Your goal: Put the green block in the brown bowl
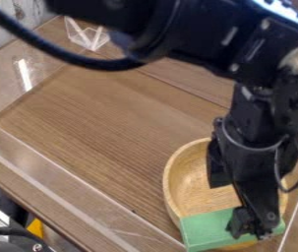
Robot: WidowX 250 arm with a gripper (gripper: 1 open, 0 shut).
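- Surface [112, 118] of brown wood grain filled most of the view, running from the upper left down toward the lower right, with a raised clear-plastic wall [59, 192] along its near-left edge and another clear panel at the back left.
- Black robot arm [191, 39] swept in from the top of the picture, blurred in its upper part, and bent down on the right side into a bulky black wrist section.
- Brown bowl [191, 182], round, shallow and light tan with a thick rim, sat on the surface at the lower right; the arm's wrist covered much of its right half, so only the left part of its rim and inside showed.
- Green block [207, 231], a flat matte green slab, lay at the very bottom right, over the near part of the bowl; whether it rested partly on the rim could not be told. It was at least partly inside the bowl's hollow.
- Gripper [254, 224] pointed downward over the right end of the green block, its dark fingers reaching the block's top. The fingers stood apart, spread wide, and nothing showed as clamped between them; whether they actually touched the block could not be told from this angle.
- Small yellow-and-black object [33, 228] showed at the lower left corner, outside the clear wall, too cut off to identify.
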